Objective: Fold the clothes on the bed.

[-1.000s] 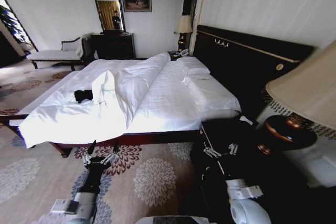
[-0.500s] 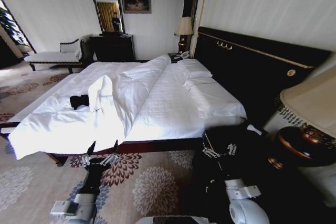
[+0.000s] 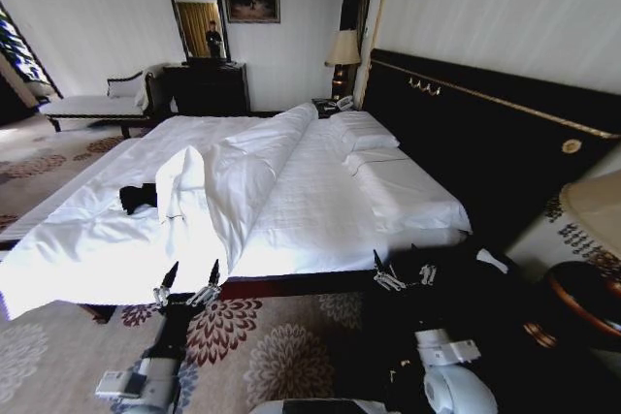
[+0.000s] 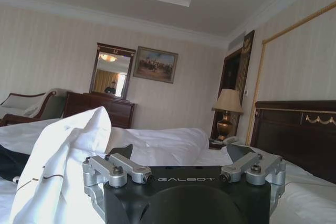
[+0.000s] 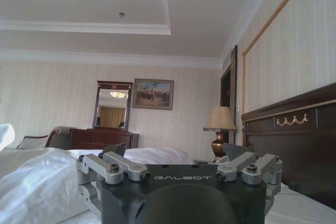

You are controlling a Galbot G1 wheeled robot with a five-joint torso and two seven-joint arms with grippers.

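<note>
Black T-shirt (image 3: 139, 197) bunched on white duvet (image 3: 223, 181) near foot of bed (image 3: 320, 201), beside upright duvet fold; left gripper (image 3: 190, 275) open, low at bed's near edge; right gripper (image 3: 405, 269) open near dark nightstand (image 3: 437, 336).

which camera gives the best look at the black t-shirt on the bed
The head view: the crumpled black cloth T-shirt lies in plain sight on the white bed, beside a raised duvet fold. The left wrist view catches a dark sliver at its edge. The right wrist view has white bedding where it would be.
</note>
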